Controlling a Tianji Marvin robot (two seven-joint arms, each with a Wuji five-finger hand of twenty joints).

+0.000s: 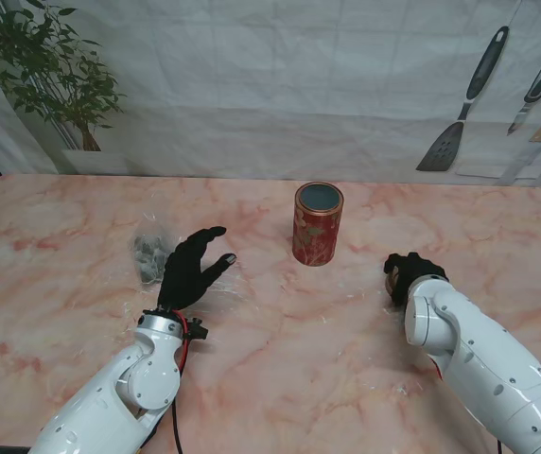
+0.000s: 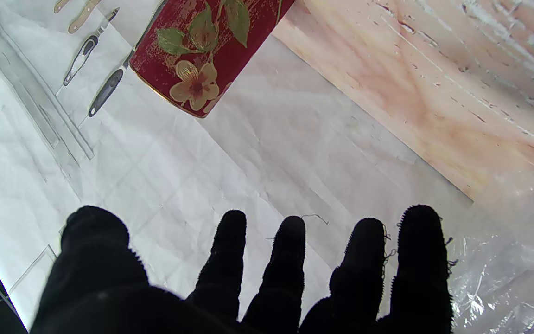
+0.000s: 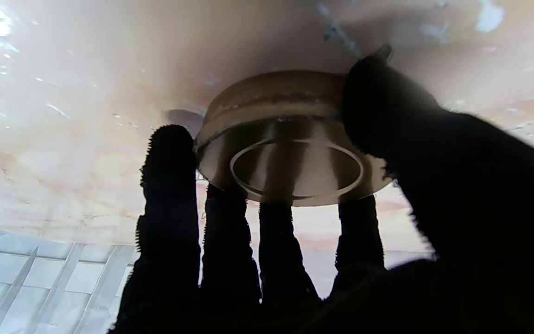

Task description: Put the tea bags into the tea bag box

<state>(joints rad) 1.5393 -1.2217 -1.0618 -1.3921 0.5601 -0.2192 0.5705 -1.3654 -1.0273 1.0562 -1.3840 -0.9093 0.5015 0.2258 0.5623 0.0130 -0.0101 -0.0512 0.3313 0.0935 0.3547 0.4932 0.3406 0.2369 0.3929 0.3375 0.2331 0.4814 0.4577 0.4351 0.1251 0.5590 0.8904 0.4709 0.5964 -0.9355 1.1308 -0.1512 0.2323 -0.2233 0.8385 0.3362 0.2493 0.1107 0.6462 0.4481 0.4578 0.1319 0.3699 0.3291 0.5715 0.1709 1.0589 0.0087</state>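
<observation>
The red flowered tea tin [image 1: 318, 225] stands upright at the table's middle with its top open; the left wrist view shows its side [image 2: 202, 51]. A clear plastic bag with dark tea bags [image 1: 152, 257] lies to its left, its crinkled film [image 2: 517, 260] beside my fingers. My left hand [image 1: 193, 268] is open with its fingers [image 2: 290, 260] spread, just right of the bag and holding nothing. My right hand [image 1: 410, 274] rests on the table right of the tin. In the right wrist view its thumb and fingers [image 3: 169, 195] close around the round metal lid [image 3: 285, 153].
A potted plant [image 1: 48, 71] stands at the back left. Kitchen utensils [image 1: 460, 113] are pictured on the white backdrop behind the table. The pink marble table [image 1: 280, 369] stretches wide between my two arms.
</observation>
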